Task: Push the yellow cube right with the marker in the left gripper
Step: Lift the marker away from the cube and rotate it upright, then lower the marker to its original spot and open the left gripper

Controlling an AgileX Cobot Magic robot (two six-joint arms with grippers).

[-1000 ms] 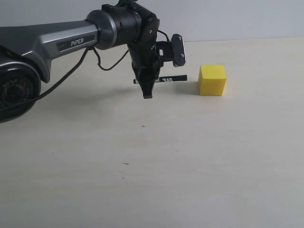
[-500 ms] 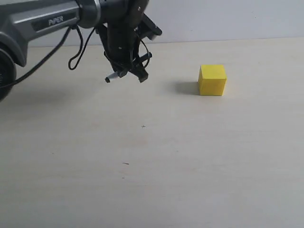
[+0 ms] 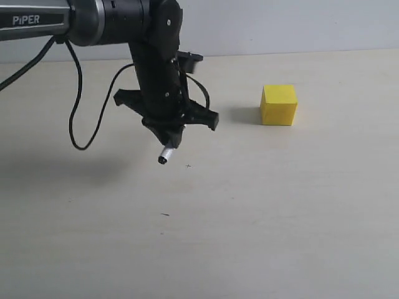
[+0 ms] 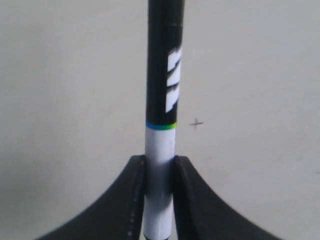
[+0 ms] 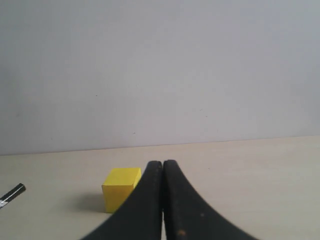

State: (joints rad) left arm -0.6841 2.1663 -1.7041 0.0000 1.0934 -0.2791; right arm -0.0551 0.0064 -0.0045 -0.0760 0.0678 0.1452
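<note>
The yellow cube (image 3: 278,104) sits on the pale table at the right, and also shows in the right wrist view as the yellow cube (image 5: 119,192). My left gripper (image 3: 169,141) hangs well to its left and apart from it, pointing down, shut on the marker (image 3: 164,156), whose end sticks out in front of the fingers, some way above the table. In the left wrist view the left gripper (image 4: 160,167) clamps the white barrel of the marker (image 4: 161,145), black label beyond. My right gripper (image 5: 162,165) is shut with nothing in it; the exterior view does not show it.
The beige table (image 3: 280,205) meets a grey wall (image 3: 299,25) at the back. Two small dark specks (image 3: 188,166) mark the table under and in front of the left gripper. A black cable (image 3: 78,106) loops below the left arm.
The left arm has swung from beside the cube to the left, then down and forward. The marker has turned from lying sideways to pointing to the front, still about level. The cube has not moved.
</note>
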